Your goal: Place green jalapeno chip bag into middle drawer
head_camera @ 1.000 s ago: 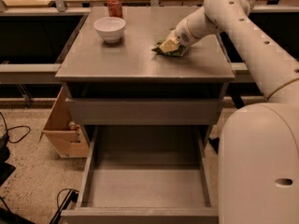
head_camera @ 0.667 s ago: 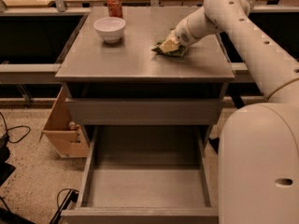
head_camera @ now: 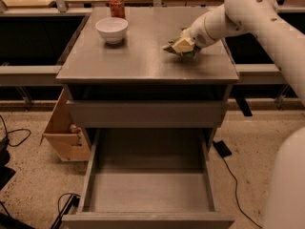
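The pincer (head_camera: 182,46) sits low over the right-hand part of the cabinet's top surface (head_camera: 138,61), at the end of the white arm (head_camera: 224,20) that reaches in from the right. It is right on the green jalapeno chip bag (head_camera: 190,54), whose crumpled green foil shows just below and beside it. The pincer is already pinching the bag. The bag appears to hang just above the surface, near the right edge and well apart from the white bowl (head_camera: 112,29) and the red can (head_camera: 116,5), which stand at the back left. Below, the middle drawer (head_camera: 147,194) is pulled fully out, its flat floor bare, while the drawer front above it (head_camera: 145,113) is shut. The step in hand looks like the pick-up: the bag is already gripped and being lifted away. The next move calls for keeping a firm hold on the slippery foil as the lifted bag is carried clear of the surface. After that comes a swing forward past the front edge and down over the open tray. The descent should be far enough out that the bag clears the upper drawer front and lands inside the tray's walls.
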{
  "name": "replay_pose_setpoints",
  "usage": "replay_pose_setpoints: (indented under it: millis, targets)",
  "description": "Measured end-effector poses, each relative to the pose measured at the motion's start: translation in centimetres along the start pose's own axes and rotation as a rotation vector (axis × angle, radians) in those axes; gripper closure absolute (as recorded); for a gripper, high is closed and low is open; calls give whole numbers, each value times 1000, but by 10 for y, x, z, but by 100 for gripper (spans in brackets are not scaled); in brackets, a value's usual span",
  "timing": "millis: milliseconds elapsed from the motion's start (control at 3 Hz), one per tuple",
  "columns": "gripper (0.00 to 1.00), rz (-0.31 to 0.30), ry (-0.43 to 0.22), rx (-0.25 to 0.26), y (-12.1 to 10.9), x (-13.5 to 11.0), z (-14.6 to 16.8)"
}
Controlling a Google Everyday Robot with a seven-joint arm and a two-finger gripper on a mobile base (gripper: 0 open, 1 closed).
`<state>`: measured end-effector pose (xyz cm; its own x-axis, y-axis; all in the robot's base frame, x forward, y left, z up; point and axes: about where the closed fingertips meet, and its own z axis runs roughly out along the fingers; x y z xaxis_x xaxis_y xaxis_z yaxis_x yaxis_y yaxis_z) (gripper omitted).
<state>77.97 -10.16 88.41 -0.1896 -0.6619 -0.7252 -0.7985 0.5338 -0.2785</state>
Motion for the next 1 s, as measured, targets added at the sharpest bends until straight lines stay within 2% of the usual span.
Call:
replay_pose_setpoints:
  millis: [333,667,1000]
  targets:
    - [100,-42,-16,109,13,-7,-70]
    - [100,-68,-6,181,48,-4,-136]
    - [100,1,51,153,106,33,-163]
